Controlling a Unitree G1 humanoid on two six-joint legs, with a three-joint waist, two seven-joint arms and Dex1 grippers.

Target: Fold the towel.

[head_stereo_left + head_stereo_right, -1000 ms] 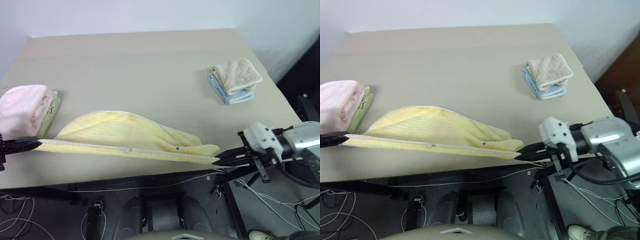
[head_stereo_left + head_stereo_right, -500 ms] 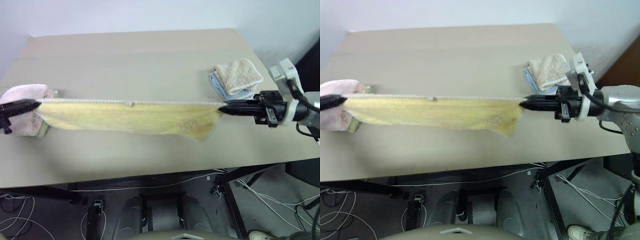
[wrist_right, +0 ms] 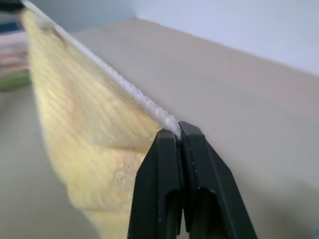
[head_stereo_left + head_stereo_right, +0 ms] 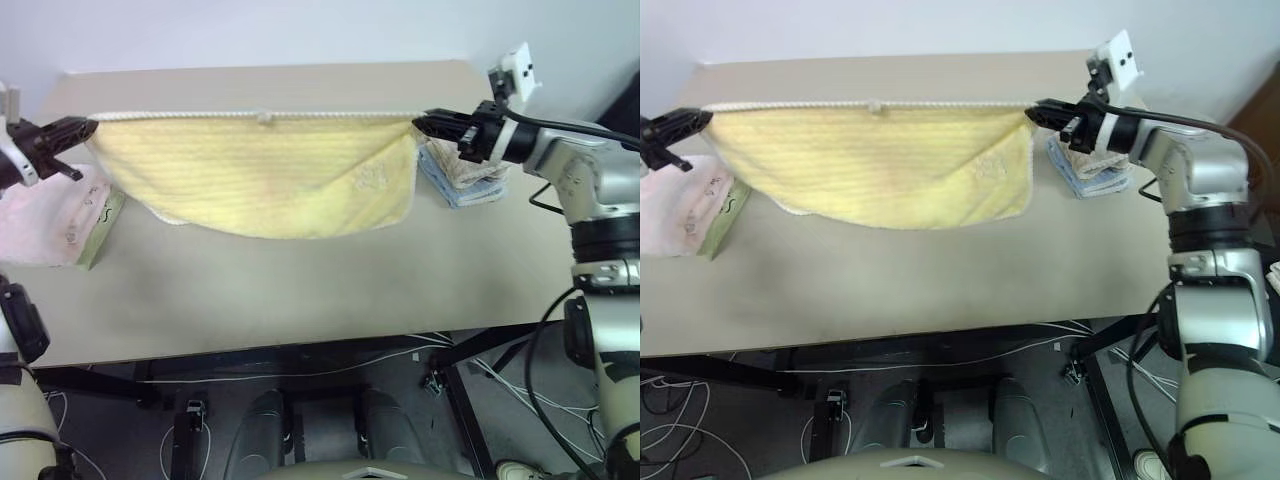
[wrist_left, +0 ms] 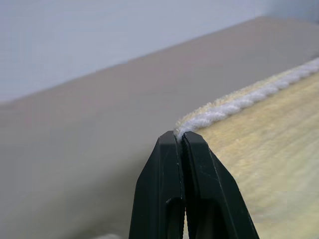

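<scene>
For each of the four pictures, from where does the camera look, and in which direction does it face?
Left eye view: from the head, forward and down at the beige table; both arms show, stretching the pale yellow ribbed terry towel.
Right eye view: beside it, same scene, with left gripper and right gripper.
Left wrist view: along its black fingers, pinching the whitish corded hem.
Right wrist view: along its own fingers, pinching the opposite corner.
Both wrist views share that hem.
</scene>
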